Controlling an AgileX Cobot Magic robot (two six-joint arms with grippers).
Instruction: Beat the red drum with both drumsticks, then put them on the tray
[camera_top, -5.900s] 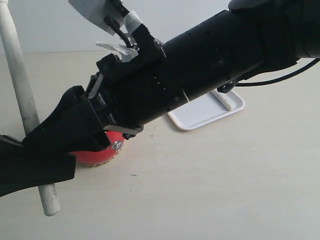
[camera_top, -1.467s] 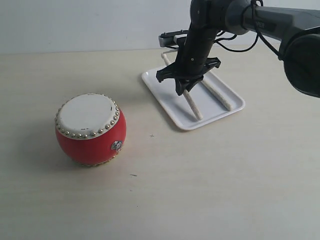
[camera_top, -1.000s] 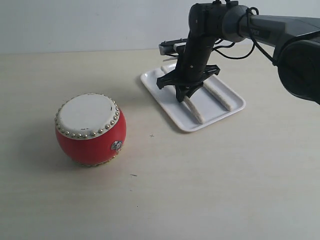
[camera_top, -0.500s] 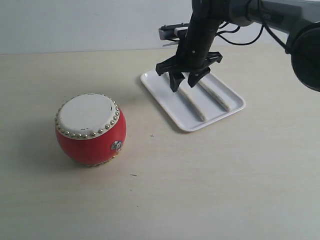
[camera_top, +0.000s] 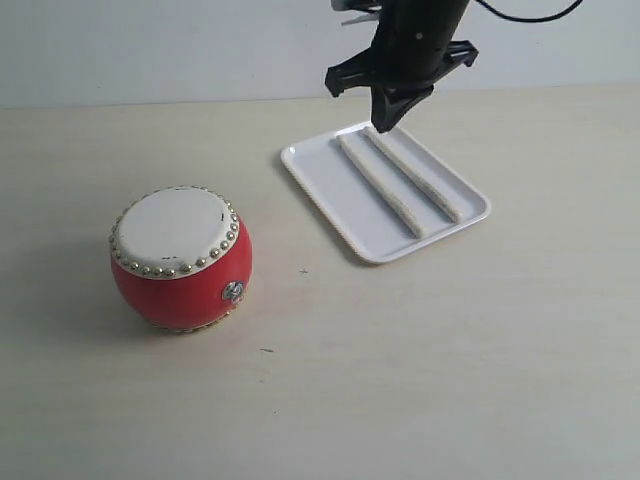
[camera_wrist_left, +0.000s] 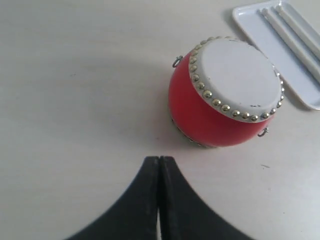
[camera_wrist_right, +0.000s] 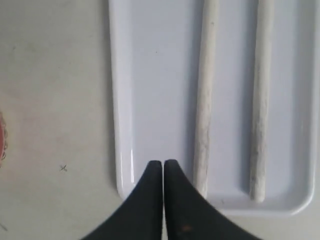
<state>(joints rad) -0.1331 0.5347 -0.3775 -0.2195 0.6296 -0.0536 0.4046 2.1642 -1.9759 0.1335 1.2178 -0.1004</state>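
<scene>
Two drumsticks (camera_top: 385, 190): I see both lying flat inside the tray (camera_top: 335, 205), side by side along its length, close together with a gap between them, and neither is held.
Red drum (camera_top: 180, 265): it stands upright on the table (camera_top: 400, 380) with its skin facing up, well apart from the tray.
Step in hand: I judge the placing done, so what remains is taking the right arm clear.
Doing it well: I would lift straight up before moving sideways. That keeps the tips off the rim and avoids a low sweep that could roll a stick out.
Right gripper (camera_top: 385, 122): its jaws are pressed tip to tip with nothing between them. It hangs above the far end of the tray and, as far as I can tell, touches nothing.
Left gripper (camera_wrist_left: 159, 165): its jaws are closed together and empty. It is over bare table near the drum, and I cannot see it in the exterior view.
</scene>
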